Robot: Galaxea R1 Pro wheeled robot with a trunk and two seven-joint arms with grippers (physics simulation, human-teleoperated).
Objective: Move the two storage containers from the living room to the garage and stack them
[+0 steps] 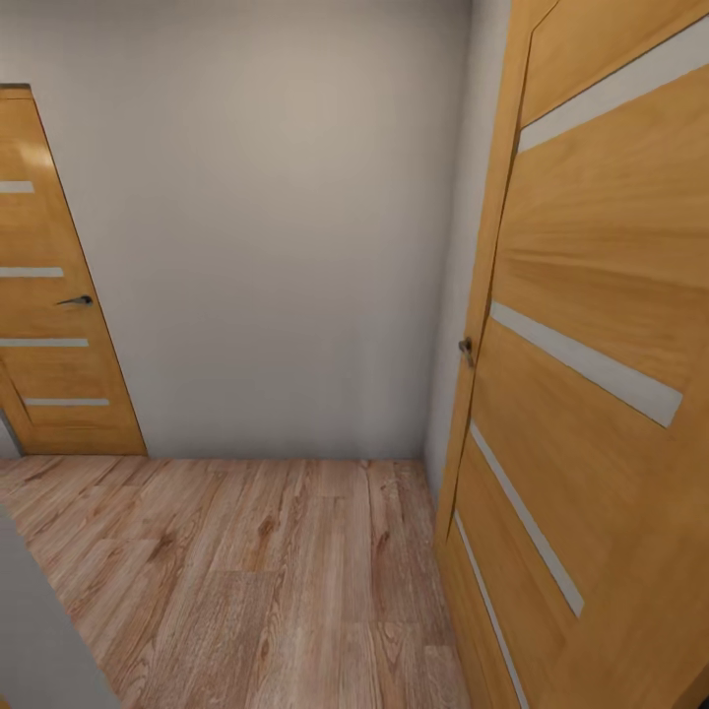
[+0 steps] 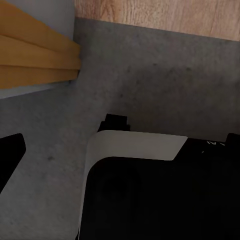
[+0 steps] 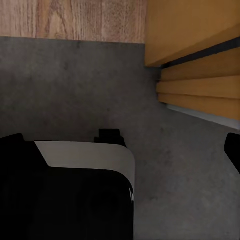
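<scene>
The two storage containers are out of view. Under me lies the dark grey mottled floor (image 2: 165,85), which meets light wood planks at a threshold (image 3: 75,39). Two dark fingers (image 2: 10,157) of my left gripper jut in at the side edges of the left wrist view, one over bare floor. Two dark fingers (image 3: 233,150) of my right gripper show the same way in the right wrist view. Neither wrist view shows anything held.
Ahead is a short hallway with wood-plank flooring (image 1: 256,581) ending at a white wall (image 1: 276,246). An open wood-panelled door (image 1: 591,394) stands close on the right, a shut one (image 1: 49,315) at the far left. My black-and-white base (image 2: 150,190) sits just short of orange door jambs (image 3: 200,85).
</scene>
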